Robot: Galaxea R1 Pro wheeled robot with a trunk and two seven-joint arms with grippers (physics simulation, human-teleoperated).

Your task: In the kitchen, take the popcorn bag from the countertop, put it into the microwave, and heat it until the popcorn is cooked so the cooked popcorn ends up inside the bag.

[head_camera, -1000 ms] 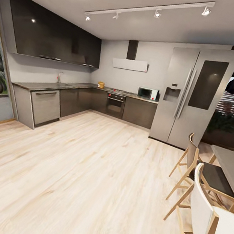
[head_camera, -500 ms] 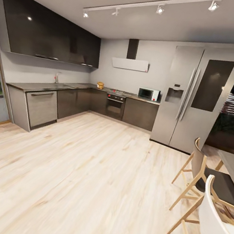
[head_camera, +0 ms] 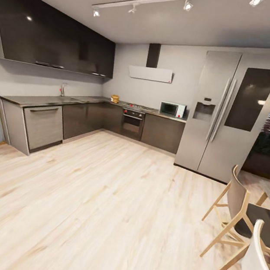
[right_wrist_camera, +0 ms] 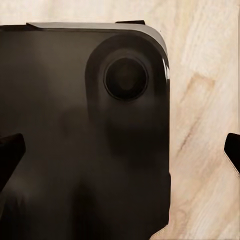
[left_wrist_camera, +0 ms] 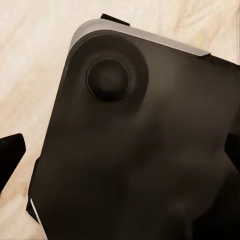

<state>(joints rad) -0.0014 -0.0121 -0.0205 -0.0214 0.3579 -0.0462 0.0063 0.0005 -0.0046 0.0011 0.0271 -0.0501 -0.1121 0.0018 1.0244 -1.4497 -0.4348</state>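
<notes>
We stand far across the wood floor (head_camera: 110,201) from the kitchen run. The microwave (head_camera: 172,109) sits on the countertop (head_camera: 92,100) beside the fridge (head_camera: 231,111); a small tan object, likely the popcorn bag (head_camera: 114,98), sits left of the hob, close beside it. Both lie straight ahead; neither arm is nearer. Left gripper (left_wrist_camera: 120,155) and right gripper (right_wrist_camera: 120,152) hang wide apart, empty, over the robot's dark base (left_wrist_camera: 150,150).
</notes>
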